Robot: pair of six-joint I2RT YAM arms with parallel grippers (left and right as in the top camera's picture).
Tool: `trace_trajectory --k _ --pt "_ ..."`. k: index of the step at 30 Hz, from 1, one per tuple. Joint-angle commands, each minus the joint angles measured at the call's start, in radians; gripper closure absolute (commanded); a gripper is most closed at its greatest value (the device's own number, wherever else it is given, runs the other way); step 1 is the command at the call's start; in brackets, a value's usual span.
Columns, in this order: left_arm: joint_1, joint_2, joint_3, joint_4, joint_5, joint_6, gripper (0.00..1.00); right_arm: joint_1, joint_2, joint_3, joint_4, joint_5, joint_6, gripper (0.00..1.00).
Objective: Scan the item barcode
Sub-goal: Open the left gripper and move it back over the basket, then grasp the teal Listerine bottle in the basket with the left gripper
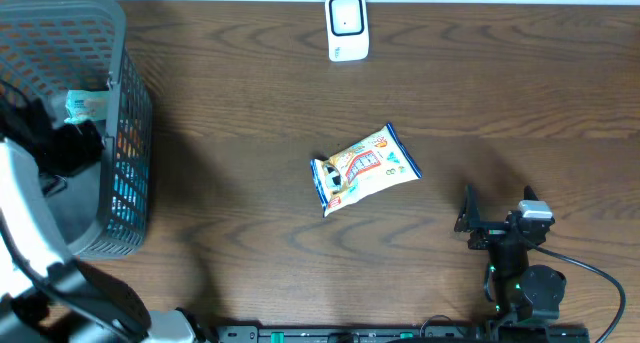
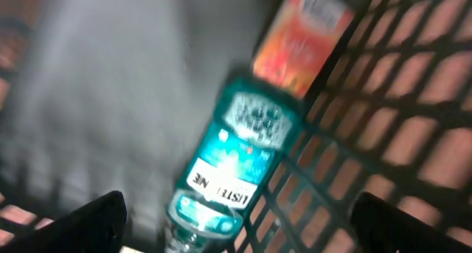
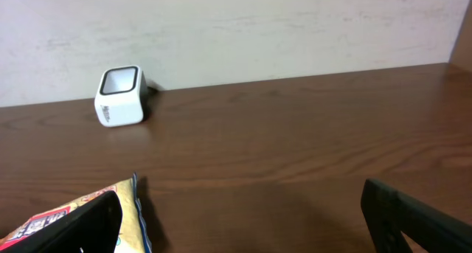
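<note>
A: Overhead looks straight down on the table (image 1: 250, 103), right? And the left wrist?
B: It's close up inside the basket (image 2: 383, 98). Right wrist sits low, facing the scanner (image 3: 119, 96); overhead catches that too.

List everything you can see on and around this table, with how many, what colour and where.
table: one, dark brown wood, under everything
basket: one, grey mesh, left end of the table
mouthwash bottle: one, teal, lying in the basket
box: one, orange, in the basket beyond the bottle, blurred
snack bag: one, pale yellow with blue edges, middle of the table
scanner: one, white, far edge of the table
left arm: one, white and black, reaching into the basket, jaws open above the bottle
right arm: one, black, near edge at the right, jaws open and empty
</note>
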Motion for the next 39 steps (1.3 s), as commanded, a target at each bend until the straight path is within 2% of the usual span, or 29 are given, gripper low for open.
trace_trajectory --k 1,13,33,39 --pt "0.005 0.075 -0.023 -0.042 0.005 0.029 0.02 -0.004 -0.002 -0.002 -0.002 0.009 -0.016 0.01" --pt "0.005 0.178 -0.064 -0.054 -0.022 0.029 0.02 -0.004 -0.002 -0.002 -0.002 0.009 -0.016 0.01" --pt "0.005 0.178 -0.369 0.356 -0.068 0.028 0.02 -0.004 -0.002 -0.002 -0.002 0.009 -0.016 0.01" --pt "0.005 0.178 -0.393 0.388 -0.091 -0.016 0.02 -0.004 -0.002 -0.002 -0.002 0.009 -0.016 0.01"
